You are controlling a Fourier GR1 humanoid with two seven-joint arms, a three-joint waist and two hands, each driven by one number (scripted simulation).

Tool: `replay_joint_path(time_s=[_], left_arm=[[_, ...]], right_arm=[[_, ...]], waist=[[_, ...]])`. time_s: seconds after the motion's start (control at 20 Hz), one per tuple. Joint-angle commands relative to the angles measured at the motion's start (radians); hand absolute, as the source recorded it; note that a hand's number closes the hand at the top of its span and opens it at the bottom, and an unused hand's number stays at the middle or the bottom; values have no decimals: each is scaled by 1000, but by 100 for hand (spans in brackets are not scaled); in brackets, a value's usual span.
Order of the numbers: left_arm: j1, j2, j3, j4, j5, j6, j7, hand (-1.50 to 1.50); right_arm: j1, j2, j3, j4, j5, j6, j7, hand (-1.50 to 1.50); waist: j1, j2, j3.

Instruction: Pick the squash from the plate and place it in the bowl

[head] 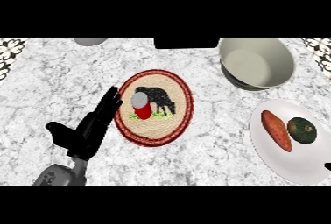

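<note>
The squash is dark green and round and lies on the white plate at the right, next to an orange sweet potato. Behind the plate stands the grey-white bowl, with nothing in it. My left hand is open at the left, fingers straight and pointing up beside a round woven mat, far from the plate. Only a black sliver of my right hand shows at the right edge, over the plate's rim.
The red-rimmed woven mat in the middle carries a cow picture and a red can. A black object and a grey round one sit at the counter's far edge.
</note>
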Motion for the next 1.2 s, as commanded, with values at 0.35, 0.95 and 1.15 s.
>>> replay_joint_path(time_s=[0.35,0.95,1.15], left_arm=[[-48,-39,5,17,-14,8,35,0],[-39,-54,34,31,-37,-61,47,0],[-12,-21,69,-42,-42,-83,87,0]], right_arm=[[65,-207,36,-334,241,106,704,-150],[-169,-84,235,-325,339,335,1181,-150],[-231,-57,230,-171,365,392,1118,-150]], waist=[[27,7,-2],[41,7,1],[44,6,2]])
